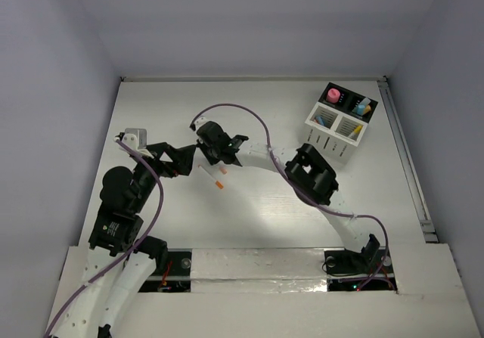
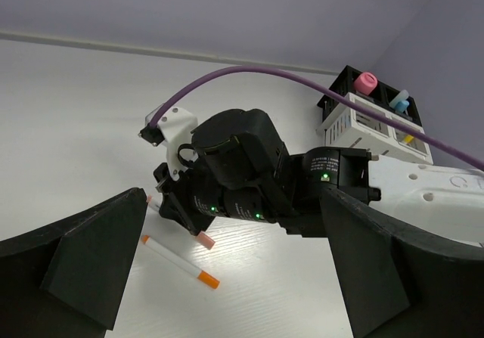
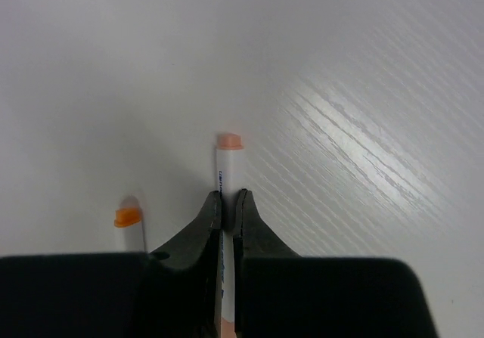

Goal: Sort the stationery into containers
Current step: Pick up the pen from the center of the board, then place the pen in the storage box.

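My right gripper (image 3: pixel 228 196) is shut on a thin white stick (image 3: pixel 228 168) with a pale orange tip, held low over the table. In the top view that gripper (image 1: pixel 217 155) is left of centre. A second white orange-tipped stick (image 2: pixel 180 260) lies flat on the table just beside it (image 1: pixel 212 178). My left gripper (image 2: pixel 234 277) stands open close by, facing the right gripper, with nothing between its fingers (image 1: pixel 178 161). The white slatted organizer (image 1: pixel 335 137) with its black back section (image 1: pixel 346 96) stands at the far right. It holds a pink cylinder (image 1: pixel 332 94) and blue (image 1: pixel 364 104) and yellow (image 1: pixel 355 129) pieces.
A purple cable (image 1: pixel 234 110) arcs over the right wrist. The right arm's forearm (image 1: pixel 314 173) stretches from its base at the near right across the middle. A metal rail (image 1: pixel 408 164) runs along the table's right edge.
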`<action>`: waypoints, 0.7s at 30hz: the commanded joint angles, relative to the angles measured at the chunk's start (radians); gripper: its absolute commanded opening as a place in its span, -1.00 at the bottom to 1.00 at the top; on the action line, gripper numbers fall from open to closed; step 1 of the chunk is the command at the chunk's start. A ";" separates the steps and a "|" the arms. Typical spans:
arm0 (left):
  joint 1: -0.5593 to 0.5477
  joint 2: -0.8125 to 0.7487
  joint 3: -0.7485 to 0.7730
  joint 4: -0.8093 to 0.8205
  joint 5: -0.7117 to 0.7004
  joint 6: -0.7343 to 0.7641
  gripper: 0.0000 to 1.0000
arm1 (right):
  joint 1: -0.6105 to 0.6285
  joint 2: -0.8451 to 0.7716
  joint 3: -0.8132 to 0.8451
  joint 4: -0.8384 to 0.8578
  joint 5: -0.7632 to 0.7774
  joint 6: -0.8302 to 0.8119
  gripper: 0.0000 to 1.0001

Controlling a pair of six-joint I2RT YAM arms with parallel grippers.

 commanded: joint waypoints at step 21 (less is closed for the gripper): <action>0.007 -0.024 0.028 0.043 0.015 0.003 0.98 | -0.582 -1.030 -0.917 0.639 0.406 0.157 -1.00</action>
